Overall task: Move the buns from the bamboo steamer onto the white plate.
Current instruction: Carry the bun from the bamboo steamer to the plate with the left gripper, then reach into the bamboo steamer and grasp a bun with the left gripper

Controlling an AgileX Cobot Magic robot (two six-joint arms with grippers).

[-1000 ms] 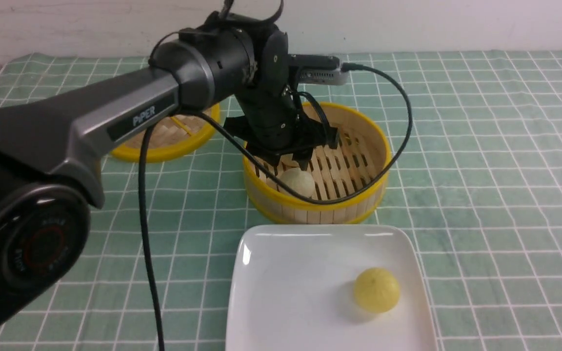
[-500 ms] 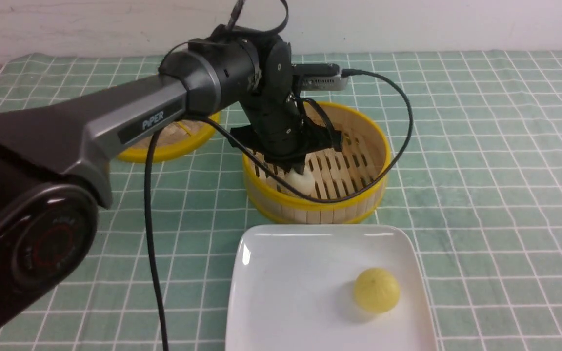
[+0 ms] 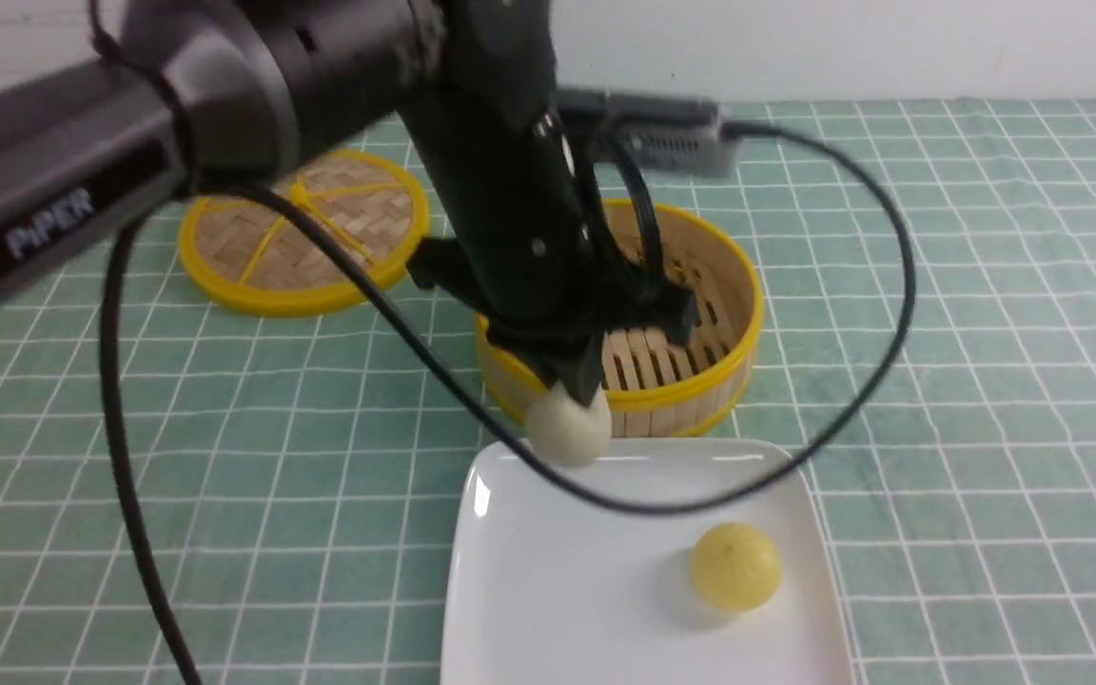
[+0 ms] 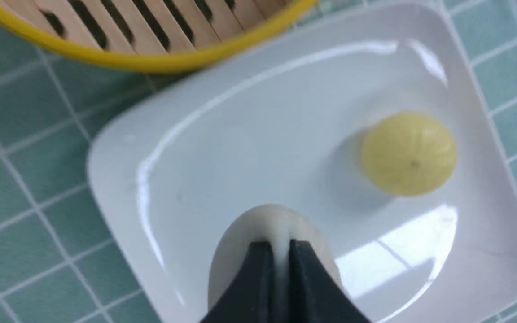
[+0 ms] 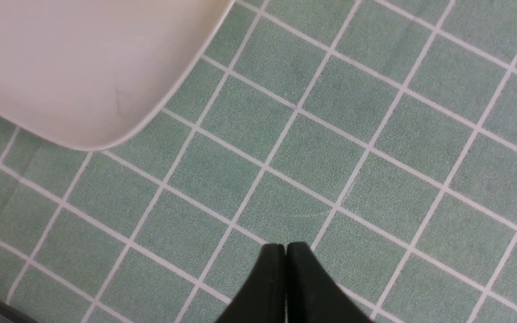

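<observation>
Front view: the left arm (image 3: 472, 143) reaches down over a green checked tabletop (image 3: 938, 333). The left jaws are clenched on the top of a cream bun (image 3: 567, 430), which hangs over the far edge of the white plate (image 3: 529, 590). A yellow bun (image 3: 734, 567) sits on the plate, toward its right side. The bamboo steamer (image 3: 700, 385) stands just beyond the plate's far edge, partly hidden by the arm. A flat woven lid (image 3: 305, 228) lies farther beyond the plate, off to its left.

Left wrist view: the two dark jaws are almost together, pinching a ridge of the cream bun's soft top between them. The bun is above the plate's surface, well apart from the yellow bun resting there. The steamer's yellow rim shows just past the plate's edge.

Right wrist view: the right jaws are pressed together and hold nothing. They hang over bare tabletop, near one rounded corner of the plate.
</observation>
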